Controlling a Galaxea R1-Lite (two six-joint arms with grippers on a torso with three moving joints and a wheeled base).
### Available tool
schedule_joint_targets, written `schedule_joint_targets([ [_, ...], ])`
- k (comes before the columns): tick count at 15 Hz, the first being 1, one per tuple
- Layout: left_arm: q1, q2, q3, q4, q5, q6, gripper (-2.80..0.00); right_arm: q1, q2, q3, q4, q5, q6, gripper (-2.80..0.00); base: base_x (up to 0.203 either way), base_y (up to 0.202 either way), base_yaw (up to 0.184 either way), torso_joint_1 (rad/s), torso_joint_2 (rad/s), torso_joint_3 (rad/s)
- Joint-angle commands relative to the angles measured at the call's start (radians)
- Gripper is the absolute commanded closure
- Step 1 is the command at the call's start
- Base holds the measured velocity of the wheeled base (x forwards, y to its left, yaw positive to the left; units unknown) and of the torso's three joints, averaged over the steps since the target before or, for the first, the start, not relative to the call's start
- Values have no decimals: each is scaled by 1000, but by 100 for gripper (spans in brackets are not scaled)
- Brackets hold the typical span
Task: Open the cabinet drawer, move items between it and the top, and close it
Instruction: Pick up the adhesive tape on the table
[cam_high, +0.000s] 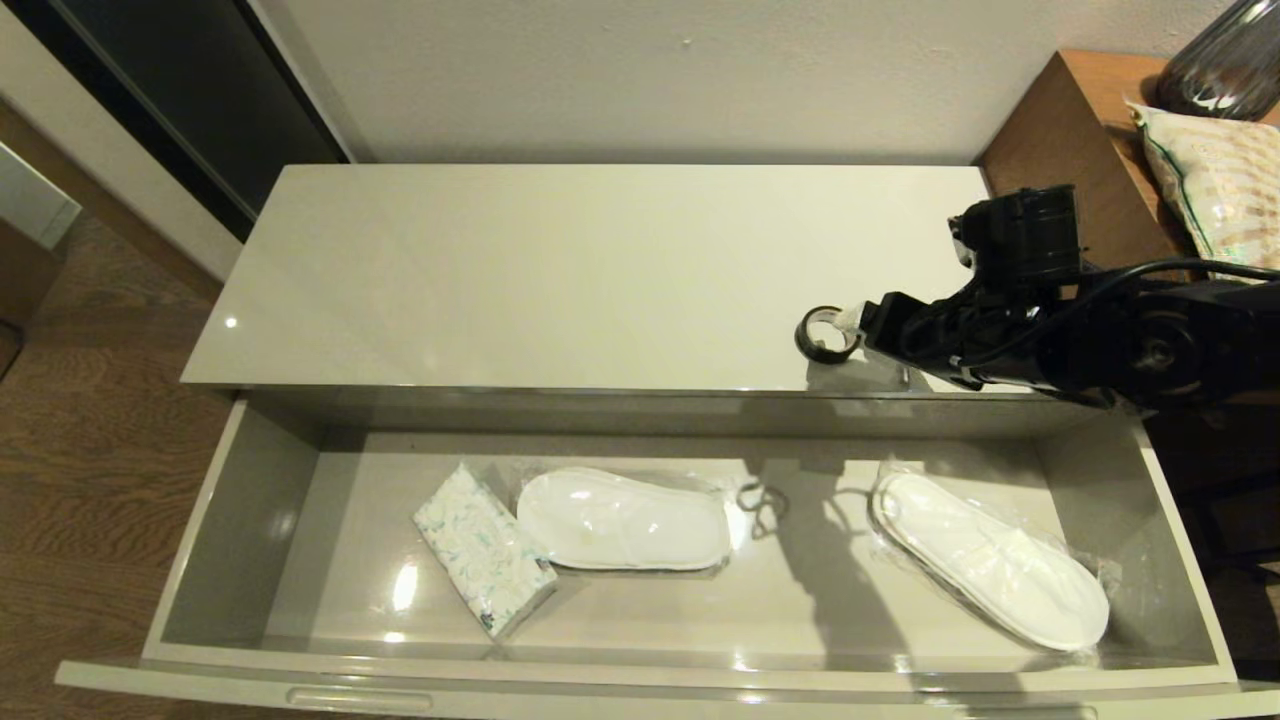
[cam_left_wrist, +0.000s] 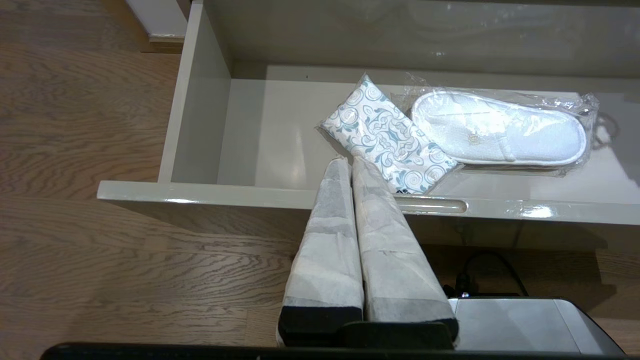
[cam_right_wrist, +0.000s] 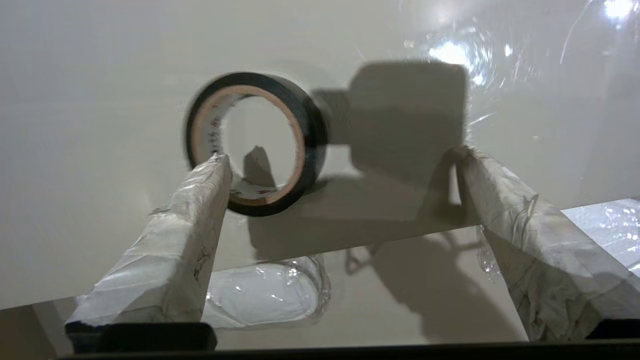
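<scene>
The right arm reaches in from the right side of the scene, black, its forearm lying roughly level and pointing leftward, a cable looping over it. The right gripper (cam_right_wrist: 340, 160) has its two pale-wrapped fingers (cam_right_wrist: 170, 240) spread wide apart with nothing clamped between them. The left gripper (cam_left_wrist: 351, 167) sits low at the near side, angled forward and down, its two wrapped fingers (cam_left_wrist: 327, 240) pressed together and empty.

Wood floor (cam_high: 90, 420), pale wall (cam_high: 650, 70), brown table (cam_high: 1080, 140)
</scene>
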Motion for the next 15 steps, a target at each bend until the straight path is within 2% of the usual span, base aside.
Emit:
schedule_joint_targets([
  [1,0,1,0,0,0,0,0,1,54,0,-5,-8,8,-280,0,0,0,0,0,0],
  [4,0,1,0,0,0,0,0,1,72,-10,-16,-20,14,-280,0,0,0,0,0,0],
  [8,0,1,0,-1,0,0,0,12,104,-56,35,-145,-7,-280,0,0,0,0,0,0],
  [11,0,1,0,0,0,0,0,19,122,-61,40,-234,-70,-280,0,0,0,0,0,0],
  [15,0,1,0,0,0,0,0,59,126,-51,32,-269,-80,-280,0,0,0,0,0,0],
])
